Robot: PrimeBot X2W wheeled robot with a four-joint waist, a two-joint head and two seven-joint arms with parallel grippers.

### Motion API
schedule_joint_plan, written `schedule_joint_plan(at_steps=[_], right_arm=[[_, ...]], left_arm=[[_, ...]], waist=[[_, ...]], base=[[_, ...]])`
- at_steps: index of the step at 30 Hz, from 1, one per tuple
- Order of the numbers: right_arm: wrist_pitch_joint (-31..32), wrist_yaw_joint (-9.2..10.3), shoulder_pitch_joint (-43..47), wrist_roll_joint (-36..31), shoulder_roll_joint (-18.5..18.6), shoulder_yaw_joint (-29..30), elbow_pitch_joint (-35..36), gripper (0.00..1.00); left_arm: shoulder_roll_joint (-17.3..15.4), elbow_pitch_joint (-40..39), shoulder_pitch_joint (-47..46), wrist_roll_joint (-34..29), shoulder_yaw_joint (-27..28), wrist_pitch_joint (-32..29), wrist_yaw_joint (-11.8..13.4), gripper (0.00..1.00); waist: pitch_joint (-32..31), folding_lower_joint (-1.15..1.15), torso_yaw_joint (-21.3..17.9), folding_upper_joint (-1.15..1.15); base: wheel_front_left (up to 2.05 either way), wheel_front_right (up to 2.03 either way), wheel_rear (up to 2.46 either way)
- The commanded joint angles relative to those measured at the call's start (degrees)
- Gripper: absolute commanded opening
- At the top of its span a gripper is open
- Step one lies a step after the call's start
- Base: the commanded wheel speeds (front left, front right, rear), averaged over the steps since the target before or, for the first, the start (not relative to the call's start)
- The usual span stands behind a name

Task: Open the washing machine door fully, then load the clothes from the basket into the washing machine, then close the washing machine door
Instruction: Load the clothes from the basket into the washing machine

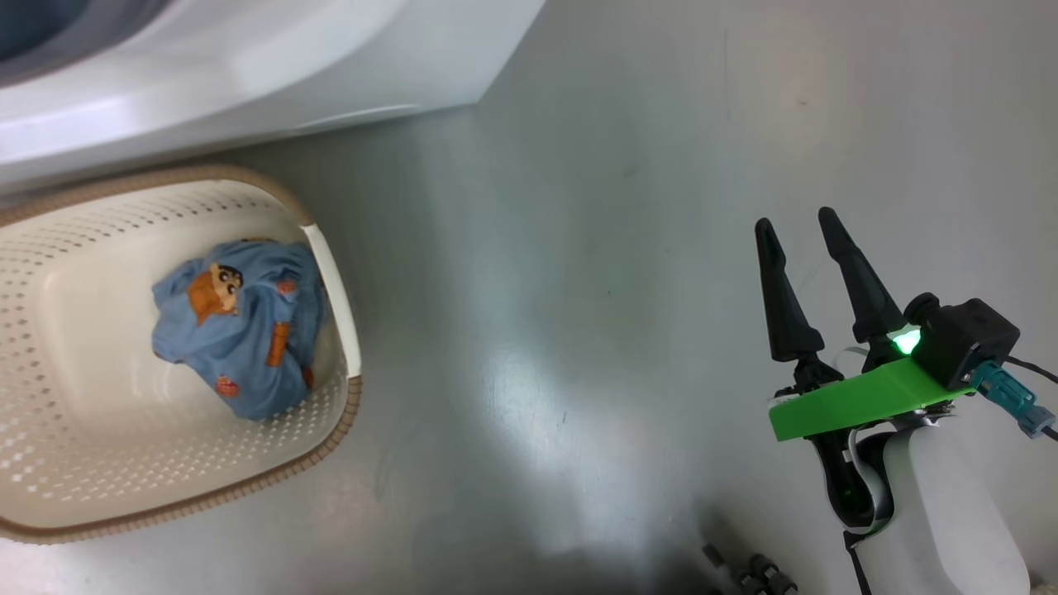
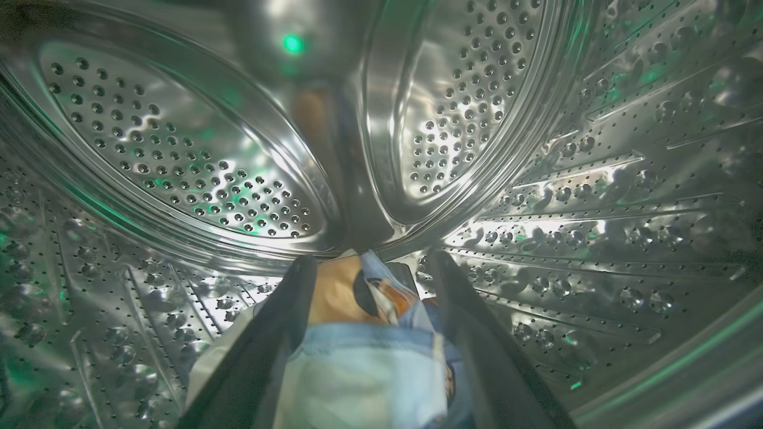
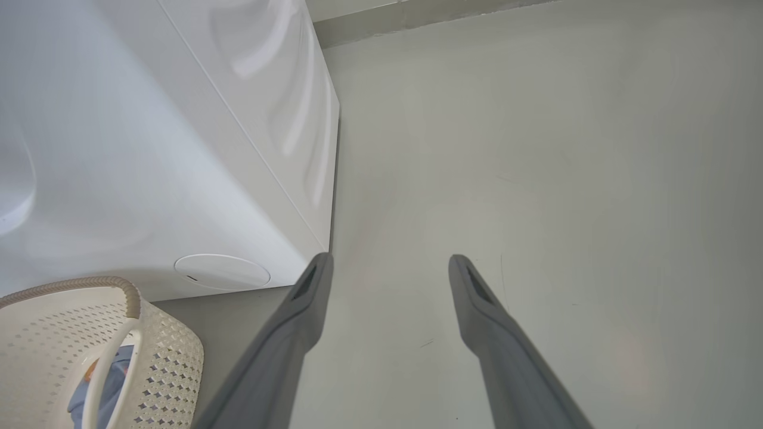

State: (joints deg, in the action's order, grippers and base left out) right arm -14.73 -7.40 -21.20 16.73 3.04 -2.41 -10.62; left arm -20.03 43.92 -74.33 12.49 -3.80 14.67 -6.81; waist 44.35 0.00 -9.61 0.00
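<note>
Left pincer (image 2: 369,268) open around clothes (image 2: 363,363) – inside drum (image 2: 179,161)

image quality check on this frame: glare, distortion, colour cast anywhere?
Head view: broad soft glare on the grey floor; the right tool is sharp, its green light blown out. Left wrist view: strong wide-angle bending of the steel drum, bright highlights and green tint; the blue garment between the left tool's fingers is soft. Right wrist view: even light, washing machine nearly featureless.

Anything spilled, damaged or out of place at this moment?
Nothing stands out. One garment sits between the left end effector's fingers inside the drum; another lies in the upright basket. The right end effector hangs open over the floor.
</note>
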Motion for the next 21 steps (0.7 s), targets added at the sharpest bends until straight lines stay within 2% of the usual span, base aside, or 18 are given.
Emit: schedule_joint_plan(at_steps=[1,9,21], right_arm=[[-0.27,-0.09,1.11,-0.38,-0.16,-0.81,0.77,1.0],[-0.27,-0.09,1.45,-1.03,-0.16,-0.56,0.03,1.0],[-0.27,-0.09,3.21,-1.69,-0.16,-0.65,-1.29,1.0]], left_arm=[[-2.47,-1.53,1.85,0.36,1.05,0.32,0.29,1.0],[-0.72,-2.62,7.35,0.83,2.08,0.32,0.59,1.0],[2.71,-8.8,20.13,1.73,4.32,0.32,0.81,1.0]], waist=[[-0.99,0.0,0.59,0.0],[-4.73,0.0,1.84,0.0],[-12.71,0.0,3.36,0.0]], base=[[0.0,0.0,0.0],[0.0,0.0,0.0],[0.0,0.0,0.0]])
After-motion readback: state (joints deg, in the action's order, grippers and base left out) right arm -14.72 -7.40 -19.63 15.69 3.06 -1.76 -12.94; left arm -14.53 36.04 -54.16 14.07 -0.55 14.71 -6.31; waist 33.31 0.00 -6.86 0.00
